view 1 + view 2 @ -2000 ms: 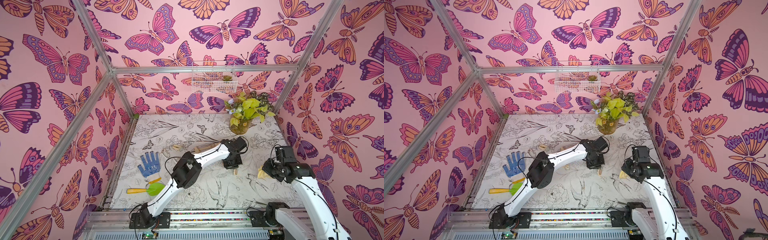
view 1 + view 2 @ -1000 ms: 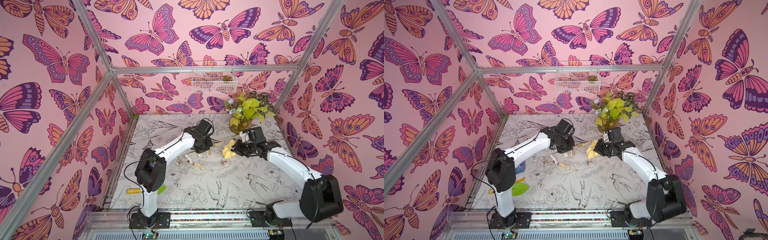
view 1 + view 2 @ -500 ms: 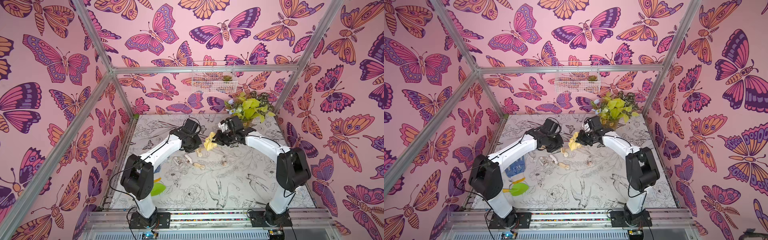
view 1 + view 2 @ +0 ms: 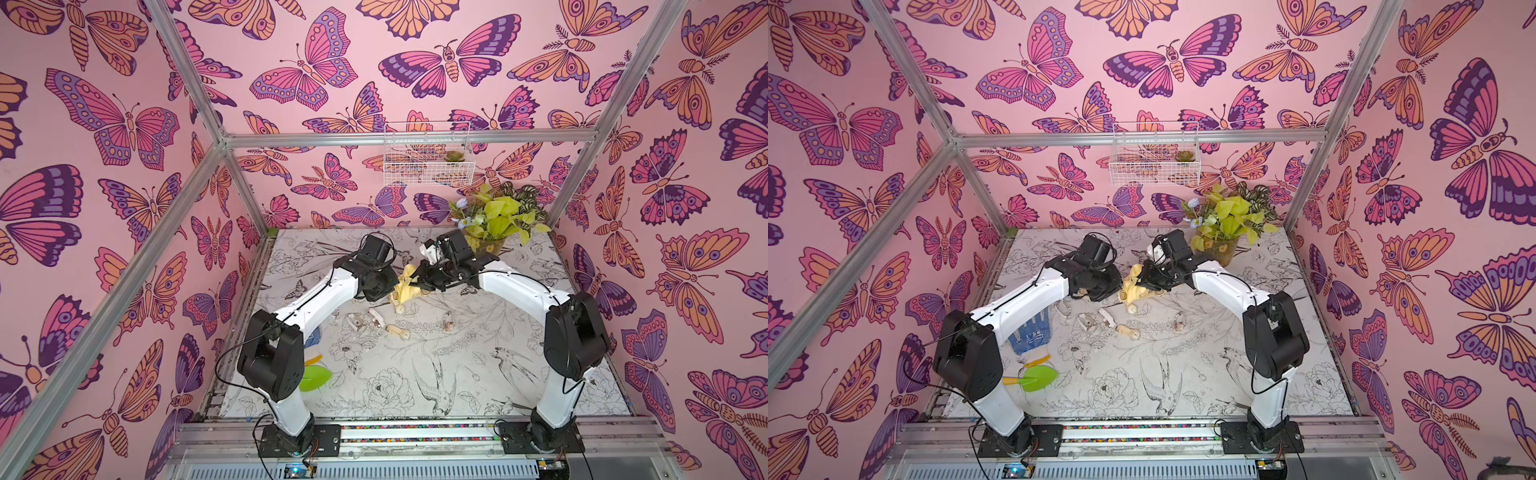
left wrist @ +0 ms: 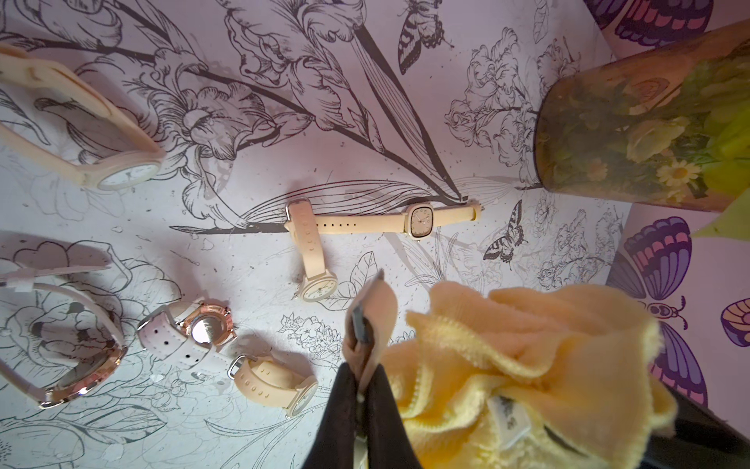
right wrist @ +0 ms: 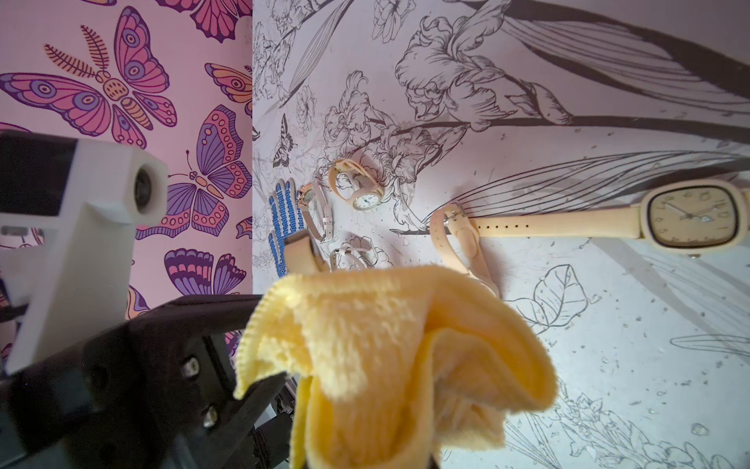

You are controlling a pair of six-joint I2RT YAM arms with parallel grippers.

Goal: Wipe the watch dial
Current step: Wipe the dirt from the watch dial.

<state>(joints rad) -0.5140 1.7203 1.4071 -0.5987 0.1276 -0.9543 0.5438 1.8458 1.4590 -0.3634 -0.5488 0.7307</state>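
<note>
My left gripper (image 5: 361, 375) is shut on the beige strap of a watch (image 5: 368, 320), held up above the table; its dial is hidden from every view. My right gripper (image 4: 424, 279) is shut on a bunched yellow cloth (image 5: 527, 365), which hides its fingertips in the right wrist view. The cloth (image 6: 385, 345) hangs right beside the held strap and the left gripper's fingers (image 5: 341, 406). In both top views the two grippers meet over the far middle of the table, with the cloth (image 4: 405, 286) (image 4: 1133, 286) between them.
Several other watches lie on the table: a square-dial one (image 5: 422, 221), a round one (image 5: 318, 290) and a rose-gold one (image 5: 207, 329). A vase of flowers (image 4: 494, 245) stands close behind the right arm. A blue glove (image 4: 1032, 332) and a green trowel (image 4: 1038, 378) lie near the left.
Over the last second both arms swung left and toward the back. The right gripper carried the cloth up against the left gripper's held watch. Both grips stayed shut.
</note>
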